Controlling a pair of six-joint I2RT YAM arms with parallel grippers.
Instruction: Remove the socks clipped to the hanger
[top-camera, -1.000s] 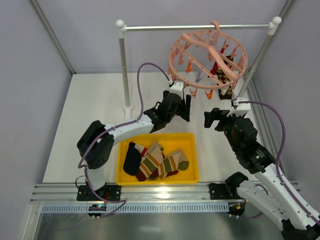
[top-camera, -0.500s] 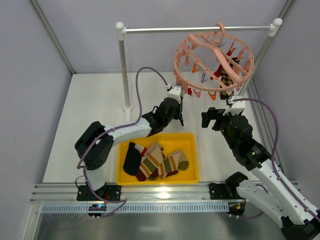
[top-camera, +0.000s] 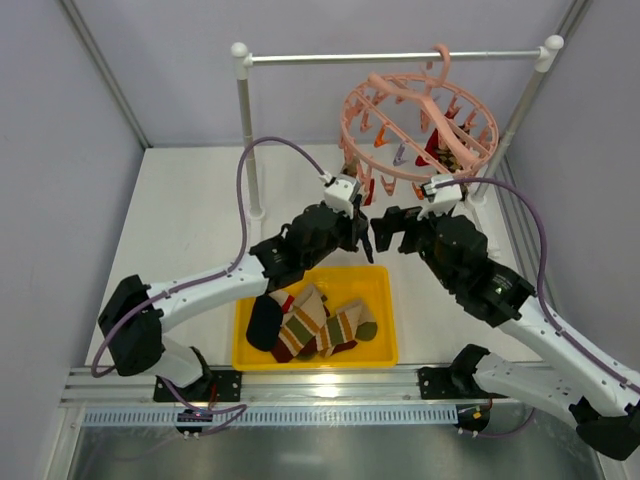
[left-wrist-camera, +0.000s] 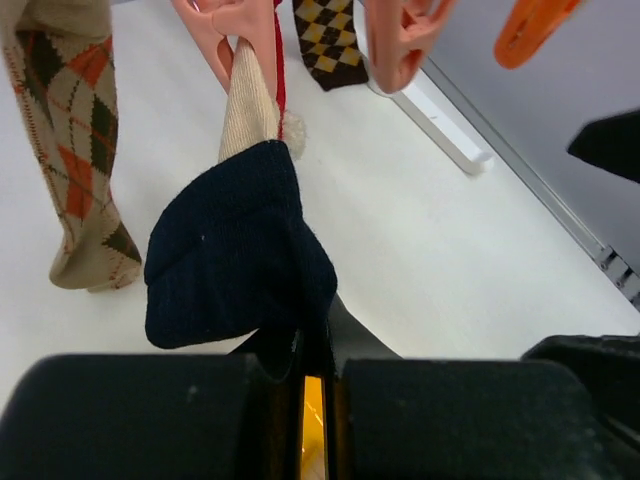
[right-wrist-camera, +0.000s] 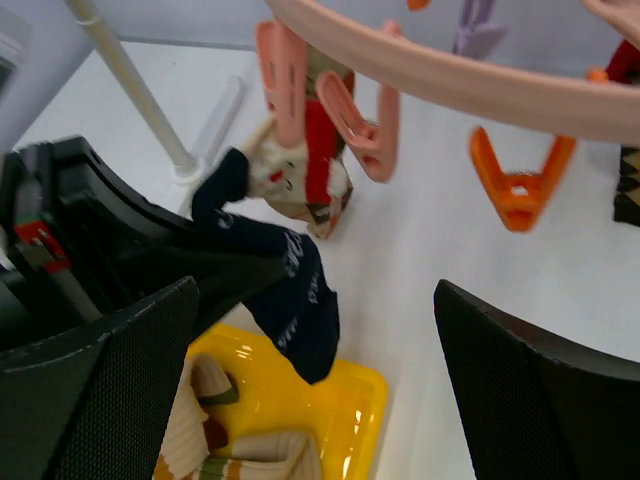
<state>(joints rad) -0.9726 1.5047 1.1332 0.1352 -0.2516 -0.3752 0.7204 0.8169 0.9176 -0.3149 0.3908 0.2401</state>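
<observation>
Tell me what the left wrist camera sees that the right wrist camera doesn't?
Only the left wrist view shows the tan argyle sock hanging full length. Only the right wrist view shows the hanger's pink ring, a purple clip and the striped socks in the yellow bin. Both show the navy sock, clipped up top and pinched by the left gripper.

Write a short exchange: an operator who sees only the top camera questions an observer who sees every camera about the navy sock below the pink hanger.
Operator: Has the left gripper got the navy sock?
Observer: Yes. The left wrist camera shows the left gripper shut on the lower end of the navy sock.
Operator: Is the sock off its clip?
Observer: No. Its cream cuff is still pinched in a pink clip.
</observation>
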